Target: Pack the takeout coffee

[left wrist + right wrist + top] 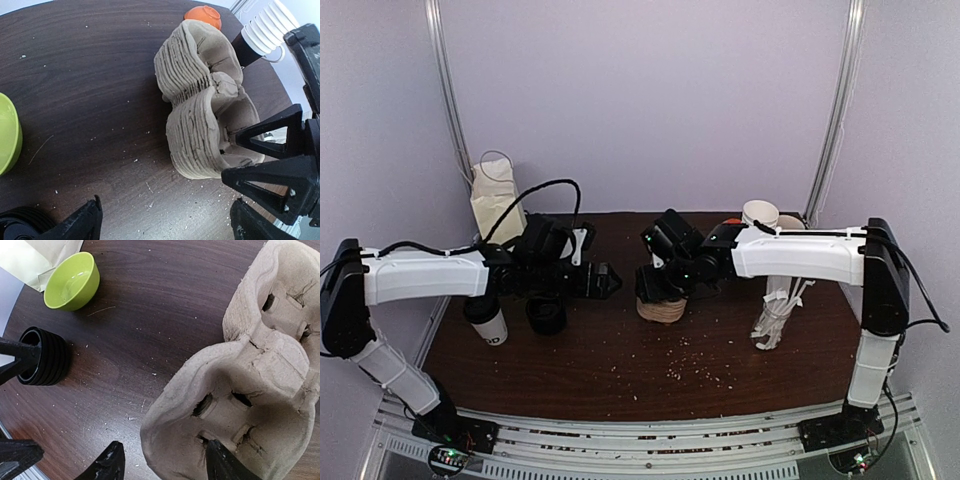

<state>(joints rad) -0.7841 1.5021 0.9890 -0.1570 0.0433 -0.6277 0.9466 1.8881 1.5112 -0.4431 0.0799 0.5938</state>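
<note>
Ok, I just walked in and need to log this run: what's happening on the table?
The right hand is open at the stack of pulp cup carriers in the middle of the table, one finger in a well of the top carrier, the other outside its wall. The left hand, open and empty, points at the same stack. The lidded coffee cup stands near the left edge, in neither hand, so nothing is packed yet.

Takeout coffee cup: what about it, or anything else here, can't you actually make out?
- Takeout coffee cup: top view, the left arm hides part of its top; its print is too small to read; neither wrist view shows it.
- Green bowl: left wrist view, cut by the left edge.
- Paper bag: right wrist view, cut by the top edge.
</note>
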